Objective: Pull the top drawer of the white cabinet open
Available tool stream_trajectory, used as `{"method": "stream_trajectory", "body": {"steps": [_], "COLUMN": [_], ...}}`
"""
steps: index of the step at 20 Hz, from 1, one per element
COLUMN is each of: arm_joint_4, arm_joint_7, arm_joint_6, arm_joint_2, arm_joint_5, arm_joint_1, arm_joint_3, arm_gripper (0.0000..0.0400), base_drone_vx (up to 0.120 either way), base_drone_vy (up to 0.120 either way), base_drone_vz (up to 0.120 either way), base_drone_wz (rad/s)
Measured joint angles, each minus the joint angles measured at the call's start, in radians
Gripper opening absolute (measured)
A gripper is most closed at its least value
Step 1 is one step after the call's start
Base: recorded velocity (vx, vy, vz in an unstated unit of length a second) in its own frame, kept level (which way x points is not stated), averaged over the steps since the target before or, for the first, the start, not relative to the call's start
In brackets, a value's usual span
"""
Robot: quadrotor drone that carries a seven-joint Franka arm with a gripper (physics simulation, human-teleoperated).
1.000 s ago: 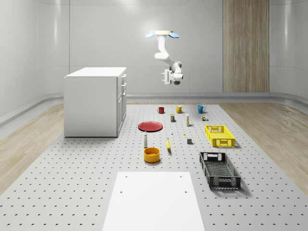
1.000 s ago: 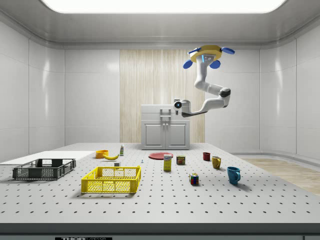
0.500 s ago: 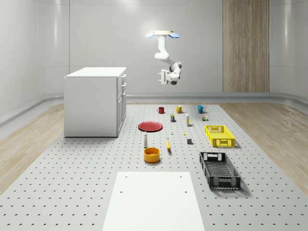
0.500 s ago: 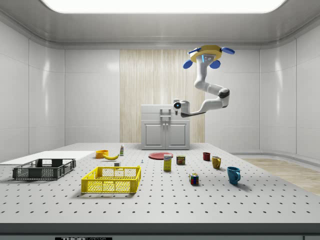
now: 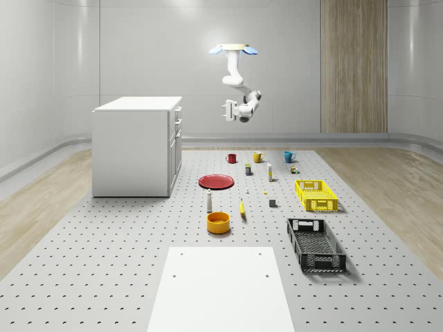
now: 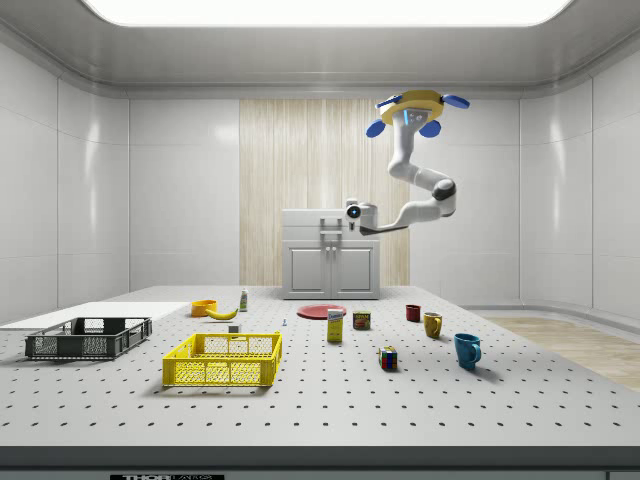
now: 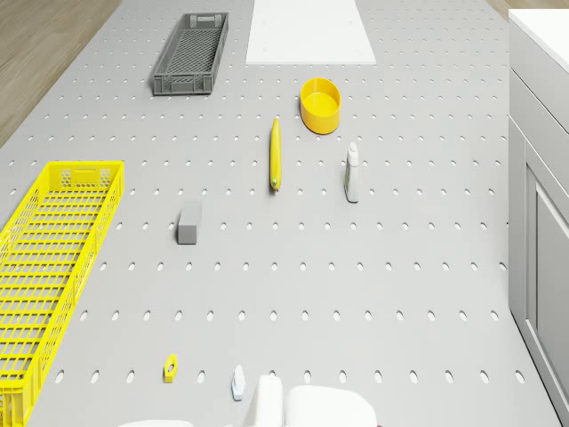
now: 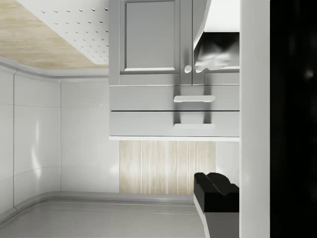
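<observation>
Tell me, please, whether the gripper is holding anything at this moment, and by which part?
Nothing is held. The gripper hangs in mid-air, apart from the white cabinet, and the drone hovers above the table.

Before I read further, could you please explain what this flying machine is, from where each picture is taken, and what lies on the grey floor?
The machine is a four-rotor drone with a white jointed arm hanging under it, ending in a two-finger gripper. It hovers in the air above the grey perforated platform, beside the white cabinet, and the gripper holds nothing.

One picture looks down on the whole scene, one is from the side, one is from the drone's body, one from the arm's wrist. The wrist view faces the cabinet's closed top drawer and its handle.

On the platform lie a yellow mesh crate, a black mesh crate, a red plate, an orange-yellow bowl, a banana, three mugs and some small items.
</observation>
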Motion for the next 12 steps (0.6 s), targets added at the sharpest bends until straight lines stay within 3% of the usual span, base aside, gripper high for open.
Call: {"method": "stream_trajectory", "body": {"steps": [12], "arm_joint_4": [-0.022], "arm_joint_7": [-0.07], "arm_joint_6": [0.133], "arm_joint_2": [0.076], "arm_joint_5": [0.161], "arm_joint_1": [0.072], "arm_joint_3": [0.119], "arm_gripper": [0.0305], "base_drone_vx": [0.0], "base_drone_vy": [0.0], "base_drone_vz": [0.0], "base_drone_wz": [0.0]}}
